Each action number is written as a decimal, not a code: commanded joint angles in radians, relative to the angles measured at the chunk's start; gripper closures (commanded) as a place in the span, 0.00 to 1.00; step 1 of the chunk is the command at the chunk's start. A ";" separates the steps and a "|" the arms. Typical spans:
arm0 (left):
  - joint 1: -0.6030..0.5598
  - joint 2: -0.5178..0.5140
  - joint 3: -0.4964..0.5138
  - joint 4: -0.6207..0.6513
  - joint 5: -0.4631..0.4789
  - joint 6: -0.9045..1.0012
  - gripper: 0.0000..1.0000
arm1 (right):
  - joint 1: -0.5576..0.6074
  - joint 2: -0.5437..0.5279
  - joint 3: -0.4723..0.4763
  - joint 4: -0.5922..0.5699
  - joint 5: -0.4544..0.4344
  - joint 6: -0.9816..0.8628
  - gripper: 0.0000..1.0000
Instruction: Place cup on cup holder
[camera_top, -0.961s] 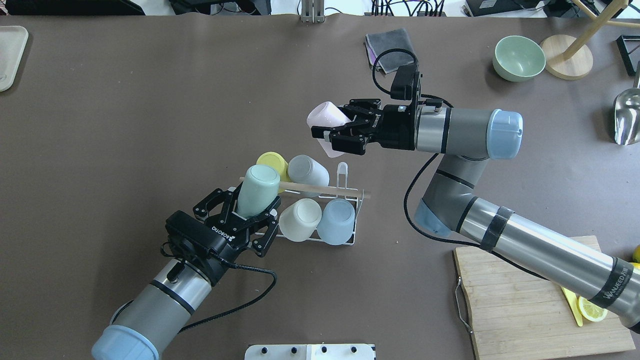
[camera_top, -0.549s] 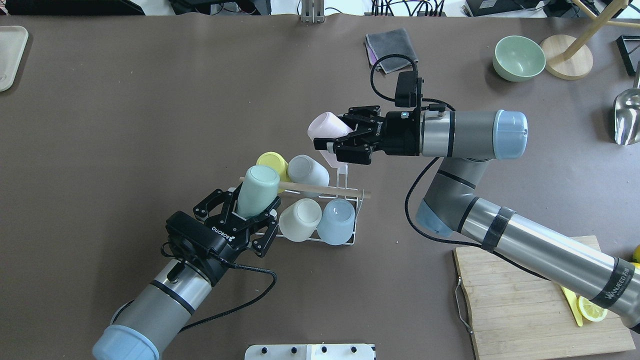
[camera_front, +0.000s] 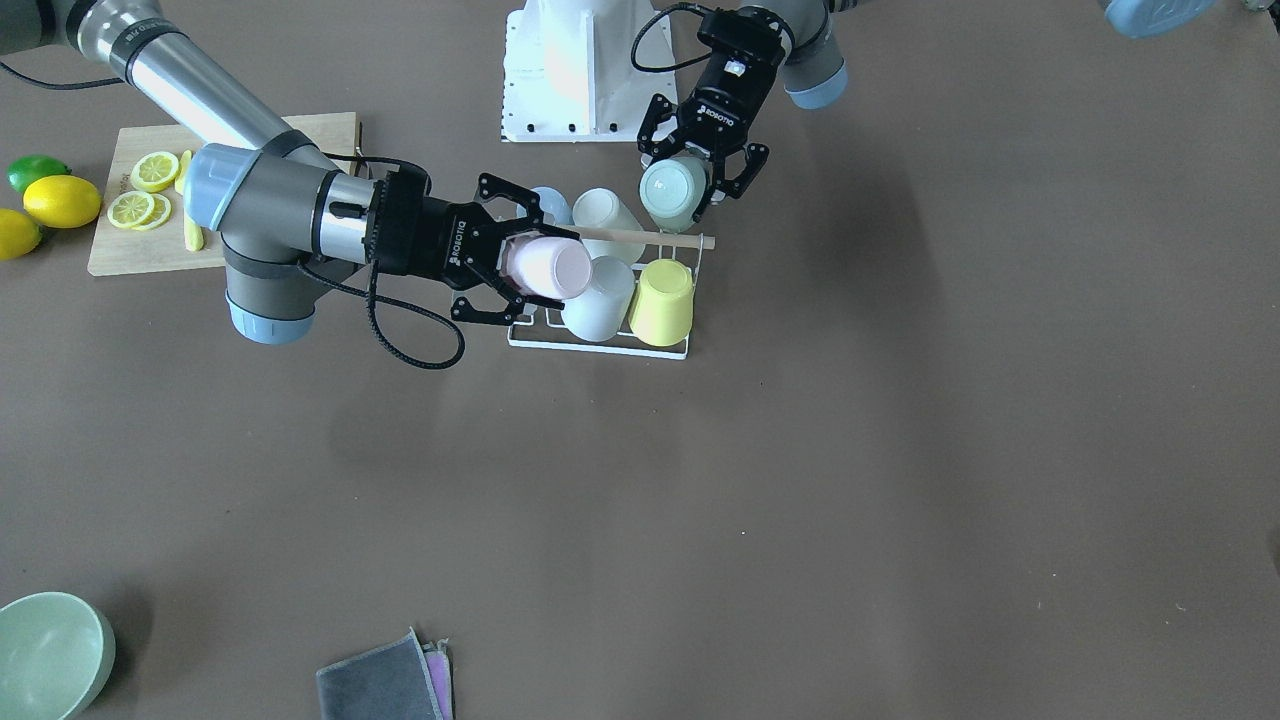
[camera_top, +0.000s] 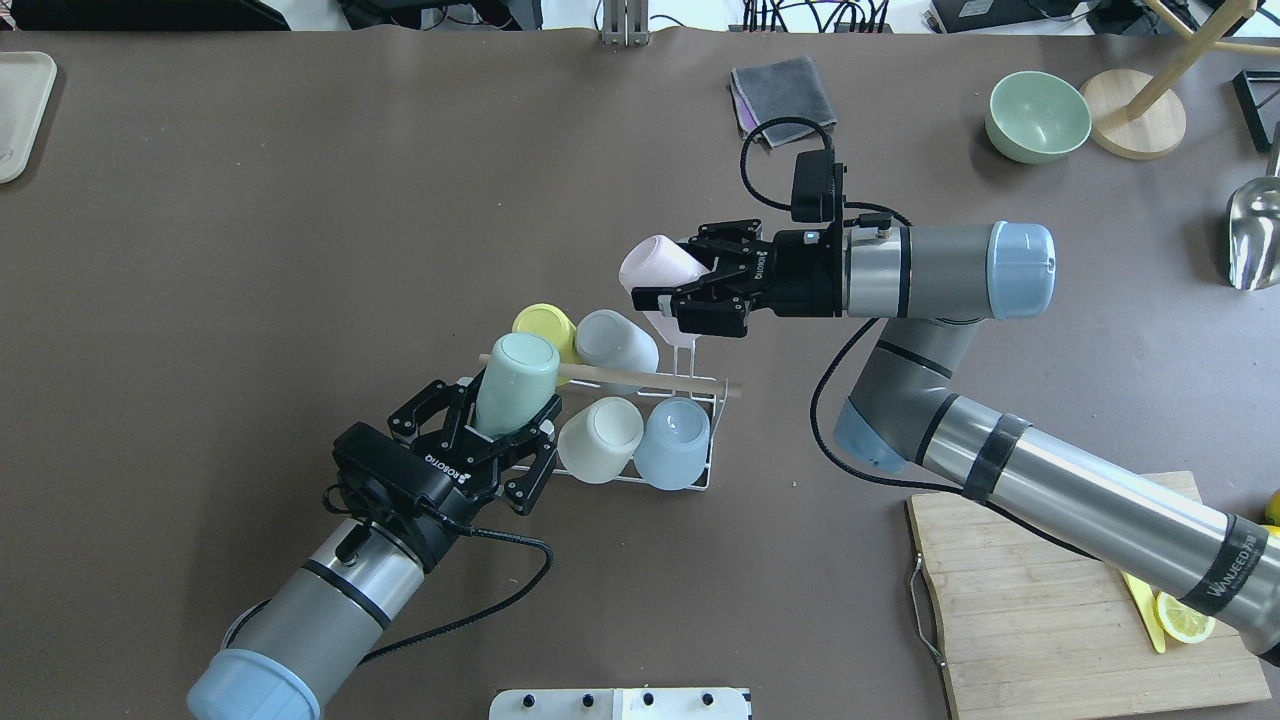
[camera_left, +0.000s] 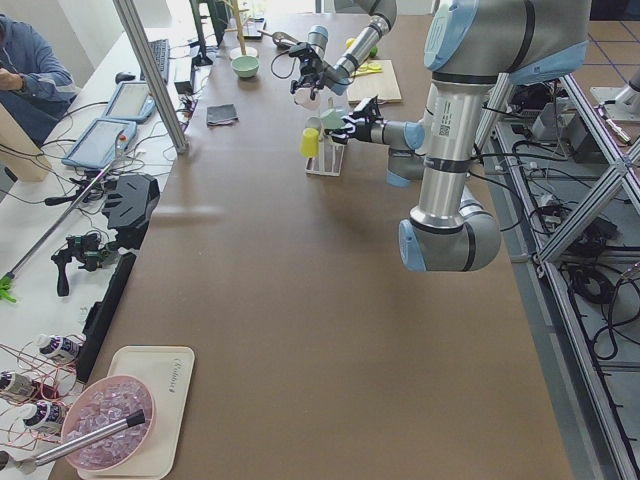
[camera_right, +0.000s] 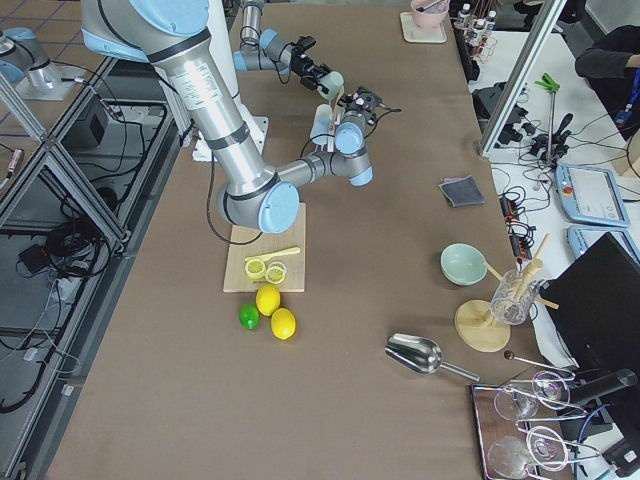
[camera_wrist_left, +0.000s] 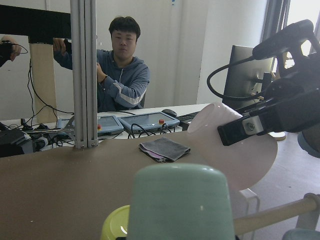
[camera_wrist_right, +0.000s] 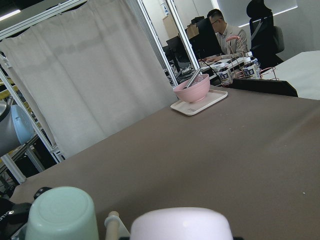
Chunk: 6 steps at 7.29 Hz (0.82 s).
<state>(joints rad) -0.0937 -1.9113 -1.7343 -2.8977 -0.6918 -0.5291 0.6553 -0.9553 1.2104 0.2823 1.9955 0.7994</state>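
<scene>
**Cup of pale pink plastic (camera_top: 652, 262) tilting over the one bare prong (camera_top: 685, 342)**

Its mouth is slanting down at that prong, just beneath, on the far right corner of the white wire cup holder (camera_top: 650, 381) with a wooden rod. The right gripper (camera_top: 668, 272) is clamping its sides; the left gripper (camera_top: 508, 408) is gripping a mint green cup (camera_top: 515, 375) at the near left corner.

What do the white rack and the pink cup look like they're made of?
Rack: thin white-coated wire, probably metal, with a pale bare-wood rod on top. Pink cup: matte, opaque, even colour, likely plastic; ceramic can't be ruled out.
</scene>
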 joint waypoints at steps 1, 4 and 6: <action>0.000 0.000 0.004 0.000 -0.006 0.000 0.01 | 0.000 0.006 -0.015 0.000 -0.007 -0.002 1.00; -0.003 0.000 0.004 0.000 -0.008 -0.023 0.02 | -0.003 0.004 -0.023 0.000 -0.004 -0.003 1.00; -0.015 0.000 -0.013 0.002 -0.008 -0.037 0.02 | -0.016 0.006 -0.022 0.002 -0.009 -0.002 1.00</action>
<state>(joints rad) -0.1005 -1.9113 -1.7362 -2.8973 -0.6995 -0.5569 0.6469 -0.9502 1.1883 0.2827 1.9892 0.7971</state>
